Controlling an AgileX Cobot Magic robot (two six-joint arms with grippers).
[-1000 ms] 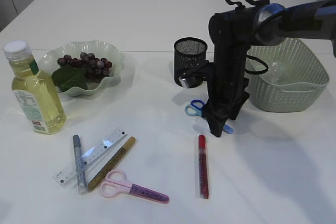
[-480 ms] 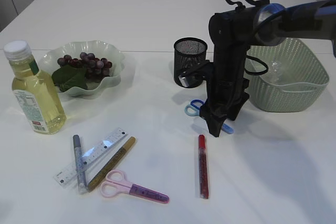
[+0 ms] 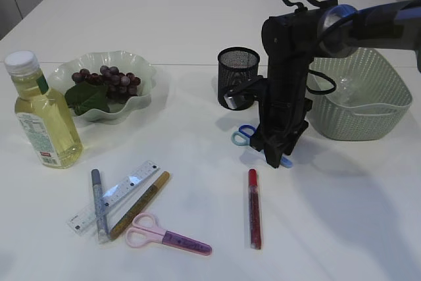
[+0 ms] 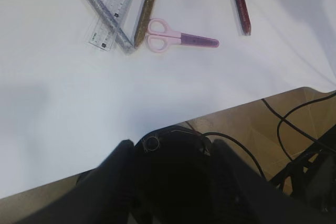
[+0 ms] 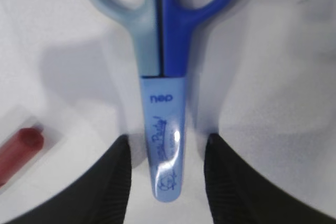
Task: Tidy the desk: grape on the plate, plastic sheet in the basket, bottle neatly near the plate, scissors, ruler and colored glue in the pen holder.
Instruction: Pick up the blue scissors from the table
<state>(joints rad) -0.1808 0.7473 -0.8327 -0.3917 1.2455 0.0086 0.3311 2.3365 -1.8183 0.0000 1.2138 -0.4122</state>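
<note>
Right gripper (image 5: pixel 165 177) stands over the blue scissors (image 5: pixel 160 72) with one finger on each side of the capped blade end; a thin gap shows at each finger, so contact is not confirmed, and whether the jaws are closing or at rest cannot be told. Left gripper (image 4: pixel 170 156) hangs off the near table edge with its jaws partly apart and nothing between them. Blue scissors lie on the table just near of the mesh pen holder (image 3: pixel 238 77) and left of the green basket (image 3: pixel 368 120). Handling judgement: the scissors are light and stiff, and the smooth plastic blade cap is likely slippery, so the hold is best taken across the narrow capped blade, close to where the cap meets the handles, with the finger loops left free to go up or down into the holder. Count: two pairs of scissors, the blue pair and a pink pair (image 3: pixel 168 236) at near left; one ruler (image 3: pixel 115 195); three glue pens, silver (image 3: pixel 99 203), gold (image 3: pixel 140 204) and red (image 3: pixel 254 208); one bottle (image 3: pixel 41 115) at far left; one bunch of grapes (image 3: pixel 108 78) already on the plate (image 3: pixel 141 64); one crumpled plastic sheet (image 3: pixel 345 89) inside the basket.
</note>
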